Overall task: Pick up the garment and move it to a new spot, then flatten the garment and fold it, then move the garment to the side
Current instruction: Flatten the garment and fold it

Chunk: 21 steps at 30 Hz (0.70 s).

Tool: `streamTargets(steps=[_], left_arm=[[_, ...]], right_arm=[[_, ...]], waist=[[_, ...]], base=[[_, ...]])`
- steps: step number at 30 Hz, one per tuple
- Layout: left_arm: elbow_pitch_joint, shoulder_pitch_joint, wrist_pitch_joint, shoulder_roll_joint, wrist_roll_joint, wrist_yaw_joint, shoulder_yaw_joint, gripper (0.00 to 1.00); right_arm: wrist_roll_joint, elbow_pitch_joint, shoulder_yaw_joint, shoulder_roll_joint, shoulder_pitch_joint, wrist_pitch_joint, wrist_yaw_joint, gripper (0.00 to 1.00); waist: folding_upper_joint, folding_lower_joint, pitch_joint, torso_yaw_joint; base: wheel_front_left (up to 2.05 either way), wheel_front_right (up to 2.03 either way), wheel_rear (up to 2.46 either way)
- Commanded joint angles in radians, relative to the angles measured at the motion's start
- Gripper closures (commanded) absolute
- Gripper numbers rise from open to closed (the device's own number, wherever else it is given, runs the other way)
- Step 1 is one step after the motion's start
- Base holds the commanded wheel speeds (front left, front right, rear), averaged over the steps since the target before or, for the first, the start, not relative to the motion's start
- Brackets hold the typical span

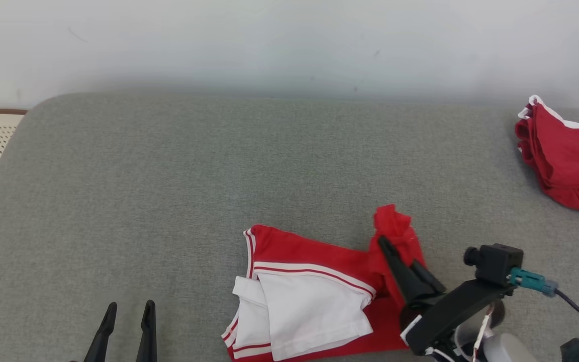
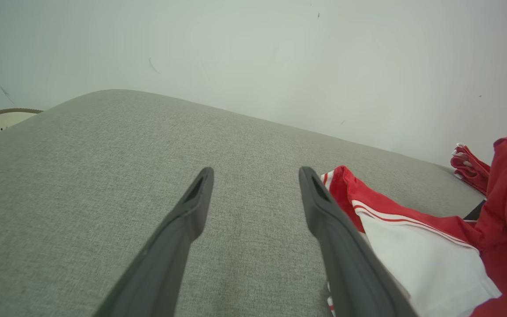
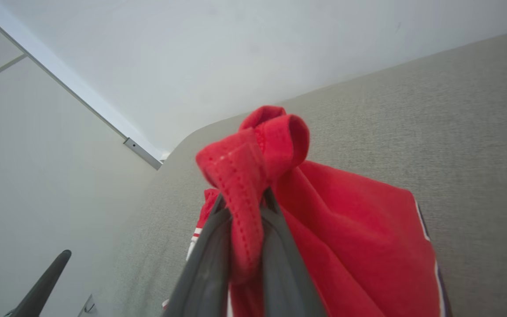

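- Grey cushion (image 1: 169, 201) carried the garment (image 1: 309, 296) near its front edge, right of centre.
- Garment looked light, soft and floppy; I judged hems and corners the best hold.
- Right gripper (image 1: 396, 251): fingers pinched a bunched red edge.
- Left gripper (image 1: 131, 304): fingers spread, holding nothing.

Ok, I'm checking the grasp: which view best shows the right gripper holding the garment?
Right wrist view: right gripper clamps the bunched garment close up. Head view shows it smaller; left wrist, lifted cloth.
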Motion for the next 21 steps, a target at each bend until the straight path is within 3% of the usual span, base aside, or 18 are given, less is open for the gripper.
streamTargets(steps=[1, 11, 21], left_arm=[[0.003, 0.013, -0.005, -0.001, -0.002, 0.002, -0.001, 0.00], [0.017, 0.003, -0.005, -0.001, -0.013, 0.005, -0.023, 0.00], [0.049, -0.028, -0.005, -0.001, -0.021, 0.013, -0.061, 0.00]], right_arm=[[0.013, -0.011, 0.013, 0.008, 0.007, 0.003, 0.000, 1.00], [0.029, 0.054, 0.150, 0.109, -0.056, -0.026, 0.000, 1.00], [0.047, 0.358, 0.209, 0.171, -0.191, -0.152, 0.000, 1.00]], waist=[[0.0000, -0.0001, -0.009, 0.014], [0.0000, -0.0001, -0.014, 0.069], [0.0000, -0.0001, -0.005, 0.119]], base=[[0.00, 0.00, 0.00], [0.00, 0.00, 0.00], [0.00, 0.00, 0.00]])
